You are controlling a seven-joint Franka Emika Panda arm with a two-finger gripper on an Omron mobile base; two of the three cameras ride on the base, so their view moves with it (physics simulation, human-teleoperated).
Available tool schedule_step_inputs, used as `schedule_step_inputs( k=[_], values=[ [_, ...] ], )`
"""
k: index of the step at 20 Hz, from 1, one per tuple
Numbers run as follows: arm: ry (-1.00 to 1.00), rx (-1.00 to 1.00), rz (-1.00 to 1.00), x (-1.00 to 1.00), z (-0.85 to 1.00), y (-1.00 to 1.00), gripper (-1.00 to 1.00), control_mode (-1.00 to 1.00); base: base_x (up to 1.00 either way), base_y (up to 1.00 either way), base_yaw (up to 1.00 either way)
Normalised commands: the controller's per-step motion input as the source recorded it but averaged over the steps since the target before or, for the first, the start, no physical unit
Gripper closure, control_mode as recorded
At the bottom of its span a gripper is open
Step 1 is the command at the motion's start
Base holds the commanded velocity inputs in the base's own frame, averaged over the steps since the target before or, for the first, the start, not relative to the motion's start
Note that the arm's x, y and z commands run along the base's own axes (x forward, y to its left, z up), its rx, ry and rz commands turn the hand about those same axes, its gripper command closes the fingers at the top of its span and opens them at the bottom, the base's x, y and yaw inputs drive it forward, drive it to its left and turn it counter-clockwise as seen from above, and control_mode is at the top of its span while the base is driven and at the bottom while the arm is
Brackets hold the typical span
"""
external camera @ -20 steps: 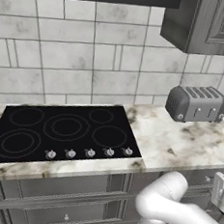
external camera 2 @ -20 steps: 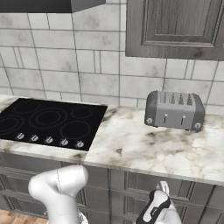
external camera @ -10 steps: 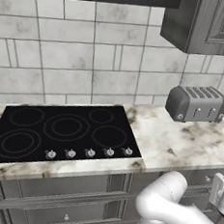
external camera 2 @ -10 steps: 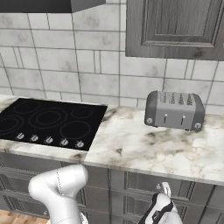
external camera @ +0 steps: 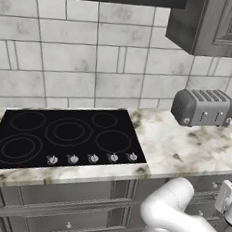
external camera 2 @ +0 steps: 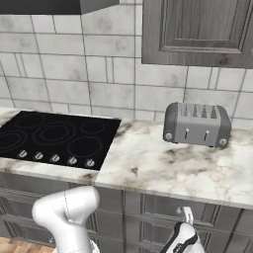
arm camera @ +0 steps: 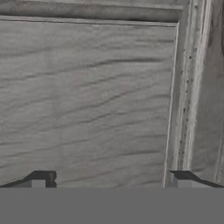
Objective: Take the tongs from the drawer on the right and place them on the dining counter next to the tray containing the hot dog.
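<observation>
My gripper point(arm camera: 111, 179) is open, its two dark fingertips point(arm camera: 41, 177) wide apart with nothing between them. It points closely at a dark grey panelled front point(arm camera: 87, 100) below the worktop. From the right base view the gripper point(external camera 2: 187, 217) hangs low, just before the shut drawer front point(external camera 2: 207, 213) under the toaster. It appears at the right edge of the left base view as well, where the gripper point(external camera: 227, 196) sits by the drawer fronts point(external camera: 207, 184). The tongs are hidden; the dining counter, the tray and the hot dog are out of view.
A marble worktop point(external camera 2: 163, 168) carries a black cooktop point(external camera: 65, 138) on the left and a silver toaster point(external camera 2: 196, 124) on the right. Dark grey wall cabinets point(external camera 2: 197, 29) hang above. Rows of shut cabinet fronts point(external camera: 74, 209) run below the worktop edge.
The hand has crept slightly to the right and a little lower along the cabinet fronts. Its jaws have stayed wide apart.
</observation>
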Motion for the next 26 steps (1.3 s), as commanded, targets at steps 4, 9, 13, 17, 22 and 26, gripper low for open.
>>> schedule_step_inputs(
  k=[4,9,13,17,22,26],
  values=[
    [-0.01,0.06,-0.03,0.35,0.00,0.00,-1.00,-1.00,0.00,0.00,0.00],
    [0.00,0.07,-0.10,0.46,0.04,0.00,-1.00,-1.00,0.00,0.00,0.00],
    [0.00,0.08,-0.10,0.51,0.00,0.00,-1.00,-1.00,0.00,0.00,0.00],
    [0.00,0.04,-0.07,0.42,0.00,0.00,1.00,-1.00,0.00,0.00,0.00],
    [0.02,0.03,-0.04,0.30,0.00,0.00,1.00,-1.00,0.00,0.00,0.00],
    [0.00,0.02,-0.01,0.10,0.00,0.00,1.00,-1.00,0.00,0.00,0.00]
  ],
)
